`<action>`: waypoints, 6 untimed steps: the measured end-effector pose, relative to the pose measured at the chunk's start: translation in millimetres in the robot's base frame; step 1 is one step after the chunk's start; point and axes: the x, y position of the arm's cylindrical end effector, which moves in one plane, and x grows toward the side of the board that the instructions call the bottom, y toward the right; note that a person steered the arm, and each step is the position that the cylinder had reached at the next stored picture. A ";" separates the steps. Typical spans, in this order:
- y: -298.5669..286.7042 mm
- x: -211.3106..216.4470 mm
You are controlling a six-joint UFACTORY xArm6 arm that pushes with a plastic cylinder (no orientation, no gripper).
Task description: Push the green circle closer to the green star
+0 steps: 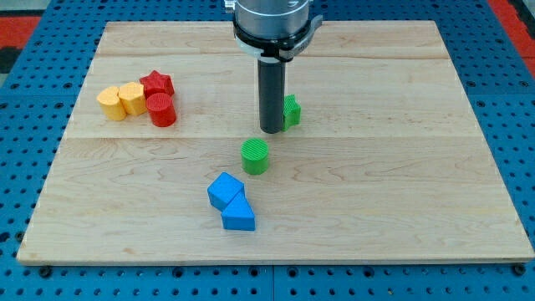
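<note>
The green circle (256,155) is a short green cylinder standing near the middle of the wooden board (401,167). The green star (291,110) lies up and to the right of it, partly hidden behind my rod. My tip (272,130) rests on the board just left of the green star and just above and right of the green circle, with a small gap to the circle.
A blue cube (225,191) and a blue triangle (239,215) touch each other below the green circle. At the view's left sit a yellow hexagon (111,103), a yellow heart (132,99), a red star (157,84) and a red cylinder (161,109).
</note>
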 end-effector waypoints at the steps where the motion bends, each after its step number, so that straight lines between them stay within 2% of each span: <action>1: 24.1 24.2; 2: 35.4 48.8; 3: 20.2 89.7; 4: 3.0 104.7; 6: -28.8 59.9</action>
